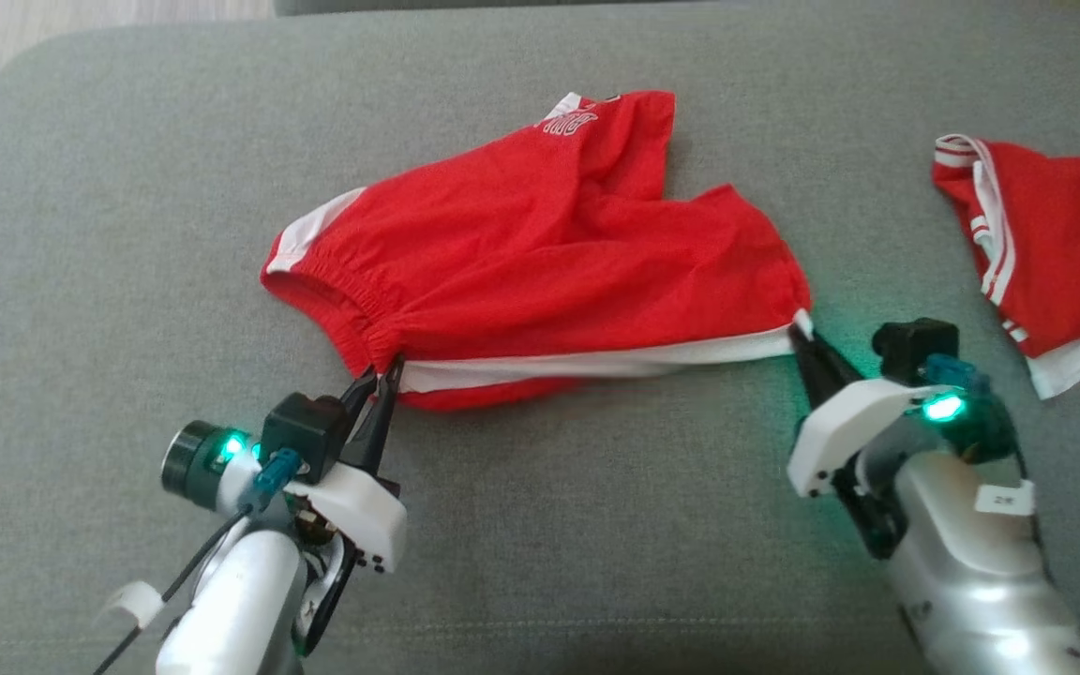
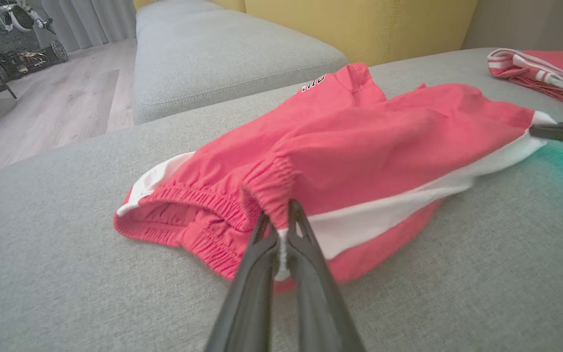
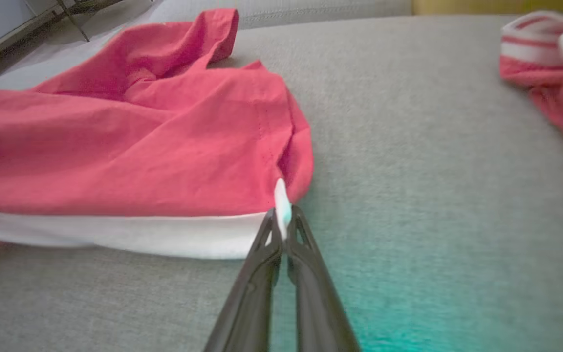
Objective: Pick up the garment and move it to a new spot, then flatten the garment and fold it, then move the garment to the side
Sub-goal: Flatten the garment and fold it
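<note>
Our left gripper [image 1: 385, 370] and right gripper [image 1: 801, 330] are pinching the lower edge of red fabric shorts [image 1: 540, 244], broad grey cushion [image 1: 596, 544] spreading below.

Left hand [image 1: 385, 367] and right hand [image 1: 797, 330] had long dark fingers [image 1: 373, 427], white wrist brackets [image 1: 367, 506], green lights [image 1: 941, 408] and silver forearms [image 1: 971, 581]. Black cable [image 1: 186, 574] ran along the left; white label [image 1: 1004, 499] on the right.

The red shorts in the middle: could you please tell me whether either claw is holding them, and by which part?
Both hold the red shorts: the left claw at the waistband end of the white stripe, the right claw at its leg-hem corner.
</note>
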